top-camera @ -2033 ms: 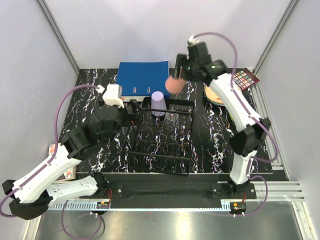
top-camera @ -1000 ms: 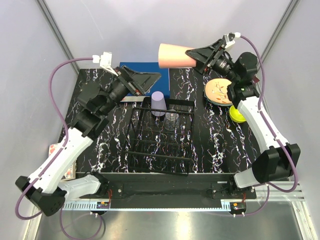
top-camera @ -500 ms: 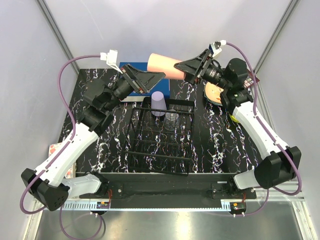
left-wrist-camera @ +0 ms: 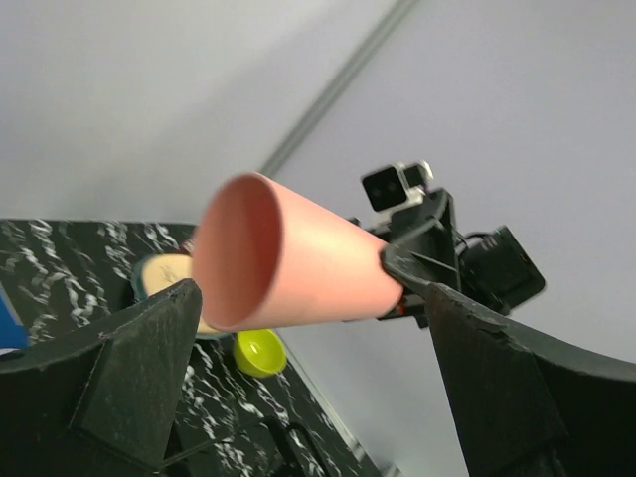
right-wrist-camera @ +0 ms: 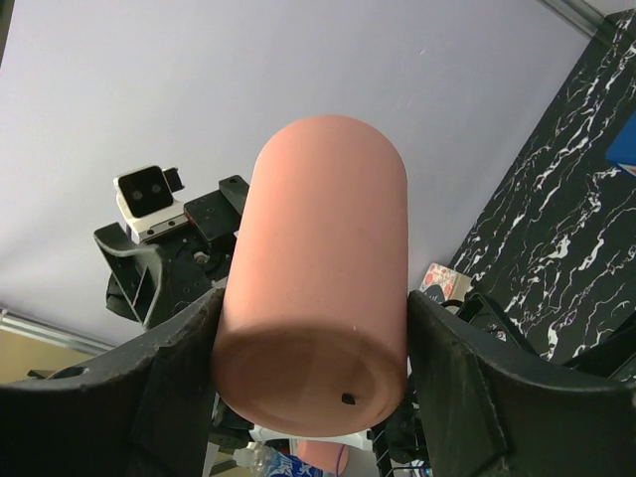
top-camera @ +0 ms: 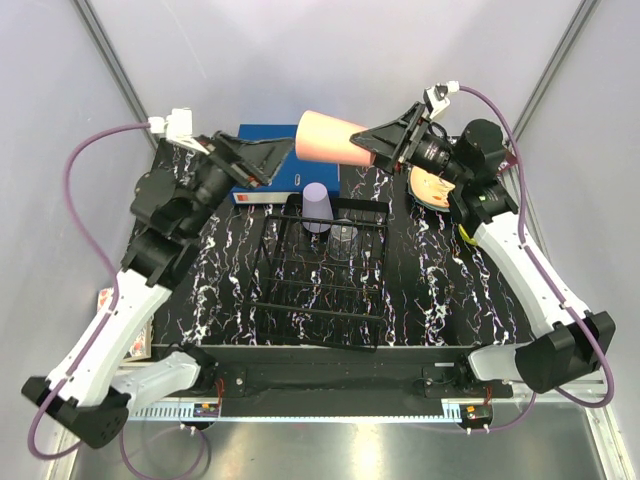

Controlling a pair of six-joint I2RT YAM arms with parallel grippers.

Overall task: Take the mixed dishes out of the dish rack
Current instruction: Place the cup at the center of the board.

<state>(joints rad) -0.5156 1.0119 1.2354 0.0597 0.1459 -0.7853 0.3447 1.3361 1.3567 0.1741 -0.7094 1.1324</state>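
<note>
We take this for a robotics lab cell rather than a kitchen: plain pale panels [top-camera: 330,50] and aluminium struts [top-camera: 112,68] close in everything beyond the fingers [top-camera: 262,158], and below them a small black marbled tabletop [top-camera: 425,290] carries a wire dish rack [top-camera: 330,348] and, behind it, a blue binder [top-camera: 318,177]. Two white arms [top-camera: 520,260] trailing purple cables [top-camera: 85,165] are bolted to a metal rail [top-camera: 570,378] well back from the fingers, and each wrist wears a small camera [left-wrist-camera: 397,186]
</note>
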